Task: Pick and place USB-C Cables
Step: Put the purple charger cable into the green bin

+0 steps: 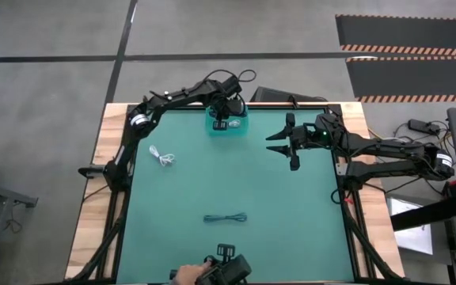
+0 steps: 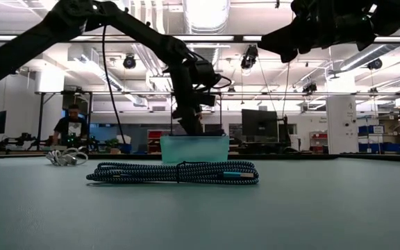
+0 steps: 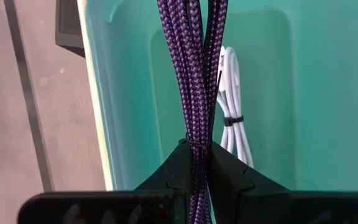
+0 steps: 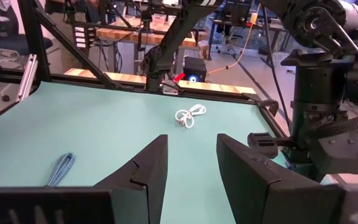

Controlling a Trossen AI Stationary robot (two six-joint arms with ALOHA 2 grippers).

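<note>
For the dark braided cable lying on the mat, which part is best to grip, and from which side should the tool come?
Grip the dark braided cable at its middle, where a tie seems to pinch the strands together, coming straight down from above. It lies flat as a long narrow bundle, so fingers should probably close across its short width. The right tool is open and free.

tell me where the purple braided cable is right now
The purple braided cable is pinched in the left gripper, hanging over the teal bin at the table's far edge, above a white cable already inside.

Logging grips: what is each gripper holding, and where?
Left gripper clamps a purple braided cable at its tied middle, above the teal bin. Right gripper holds nothing.
</note>
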